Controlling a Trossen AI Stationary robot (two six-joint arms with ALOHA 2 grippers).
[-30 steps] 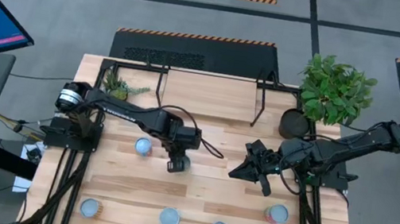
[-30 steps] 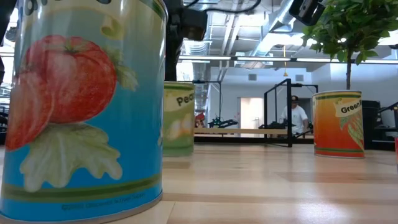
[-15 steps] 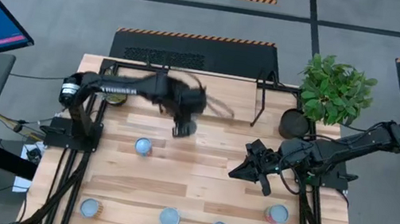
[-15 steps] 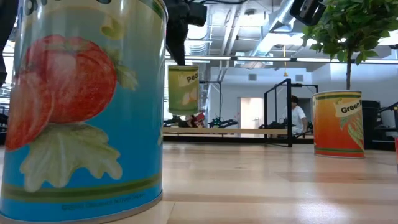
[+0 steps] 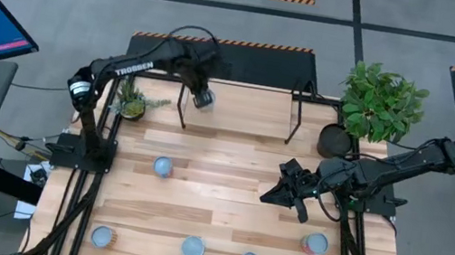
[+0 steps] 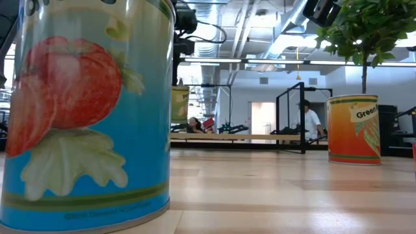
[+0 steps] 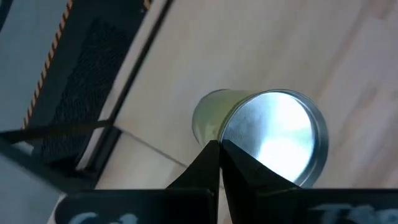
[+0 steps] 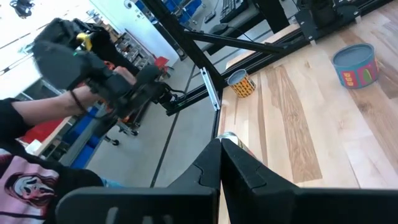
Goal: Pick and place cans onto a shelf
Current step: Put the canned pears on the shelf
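Observation:
A can with a pale green label and a shiny silver top hangs from my shut left gripper over the left part of the shelf, a light-wood board on black legs at the table's far edge. In the low view this can shows just above the shelf, half hidden behind a big tomato can. Several more cans stand upright on the table, one near the middle left, others along the near edge. My right gripper waits shut over the table's right half, touching nothing. My left gripper has the can by the rim of its silver top, the two fingers closed together at that edge. They come steeply from above. The can hangs below them, about upright and clear of the shelf board.
A dark pot with a leafy plant stands at the shelf's right end, and a small plant at its left end. An orange can stands to the right in the low view. People show in the room beyond the table.
My left gripper, shut on the can throughout, has lifted it off the middle of the table and swung it up and toward the far edge, over the shelf's left part. The can now hangs clear of the table. My right arm has kept still.

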